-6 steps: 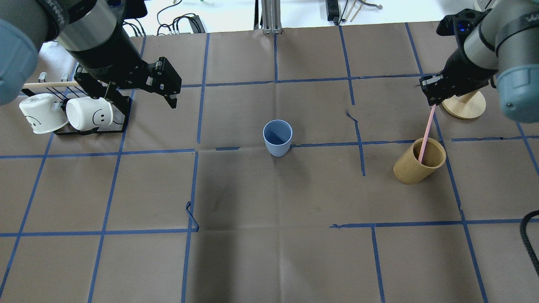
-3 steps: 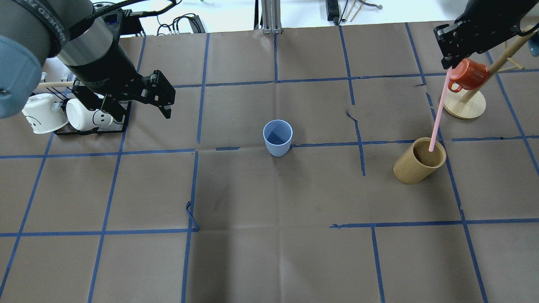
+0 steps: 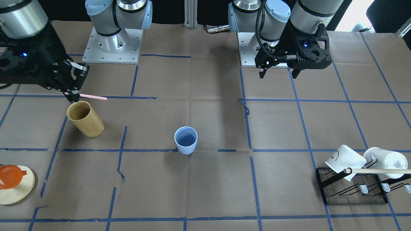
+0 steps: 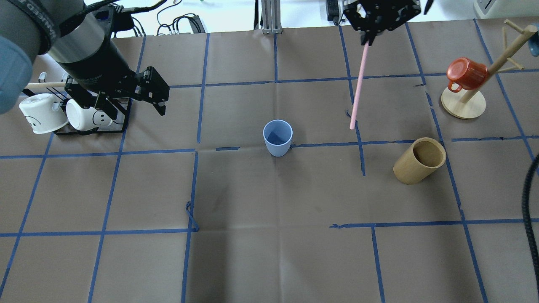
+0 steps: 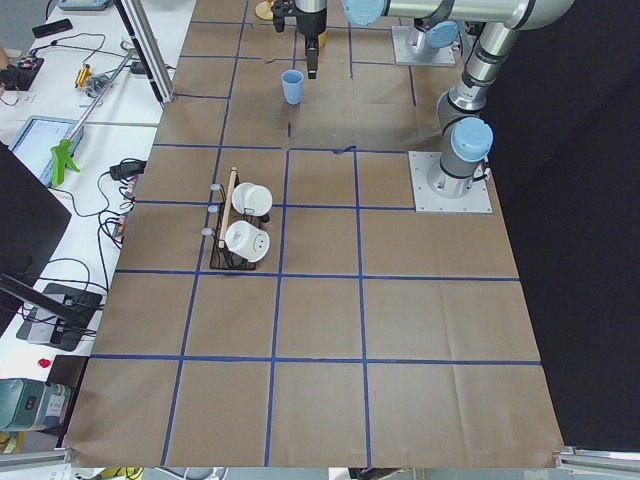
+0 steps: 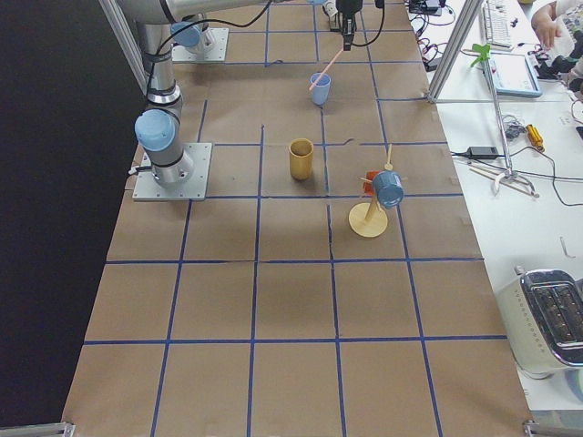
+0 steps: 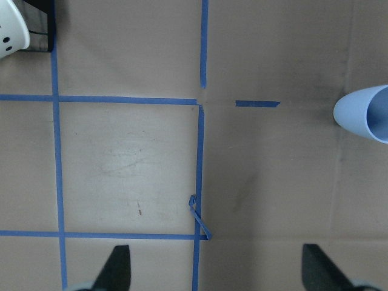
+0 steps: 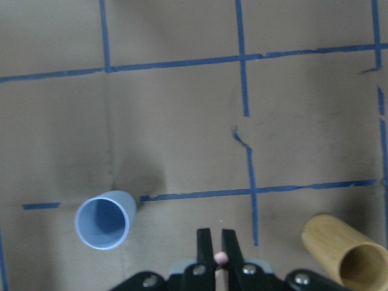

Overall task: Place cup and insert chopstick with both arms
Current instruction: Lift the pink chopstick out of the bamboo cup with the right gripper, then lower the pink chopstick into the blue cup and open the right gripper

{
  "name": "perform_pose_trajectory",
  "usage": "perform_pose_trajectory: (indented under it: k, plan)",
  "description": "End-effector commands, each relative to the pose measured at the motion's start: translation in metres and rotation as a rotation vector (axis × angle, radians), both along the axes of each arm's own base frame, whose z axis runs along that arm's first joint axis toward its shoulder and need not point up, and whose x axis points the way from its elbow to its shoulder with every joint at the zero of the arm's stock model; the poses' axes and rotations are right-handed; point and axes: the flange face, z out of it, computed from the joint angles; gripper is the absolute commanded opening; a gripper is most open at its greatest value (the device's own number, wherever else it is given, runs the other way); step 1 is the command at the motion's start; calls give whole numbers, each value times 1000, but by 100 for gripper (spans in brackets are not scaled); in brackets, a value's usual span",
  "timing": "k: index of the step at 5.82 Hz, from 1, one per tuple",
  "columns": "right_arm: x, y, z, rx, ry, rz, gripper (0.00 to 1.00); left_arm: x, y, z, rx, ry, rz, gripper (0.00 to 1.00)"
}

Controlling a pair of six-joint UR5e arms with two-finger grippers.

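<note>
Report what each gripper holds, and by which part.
The right gripper holds the pink chopstick by its upper end, with the rest hanging free above the table. The left gripper is open and holds nothing.

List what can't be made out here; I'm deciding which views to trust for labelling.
Right wrist view: the right claw hides all but the end of the pink chopstick.
Front-facing view: the left edge clips the red mug.
Left wrist view: the bottom edge cuts off the left claw but for its fingertips.
</note>
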Motion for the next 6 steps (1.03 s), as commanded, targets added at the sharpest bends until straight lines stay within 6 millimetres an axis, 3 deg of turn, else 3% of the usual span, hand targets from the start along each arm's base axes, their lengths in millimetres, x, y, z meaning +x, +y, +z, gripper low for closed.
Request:
perform_pose_trajectory:
  k: [1, 2, 3, 6]
  plan:
    - [102, -30, -26, -11, -30, -73, 7, 0, 0, 0, 0, 0, 1, 99]
    - [127, -36, -55, 1, -31, -73, 7, 0, 0, 0, 0, 0, 2, 99]
    - [133, -45, -89, 52, -17, -87, 7, 0, -1, -1, 1, 0, 1, 99]
    - [131, -37, -137, 127, 13, -75, 7, 0, -1, -1, -5, 0, 1, 99]
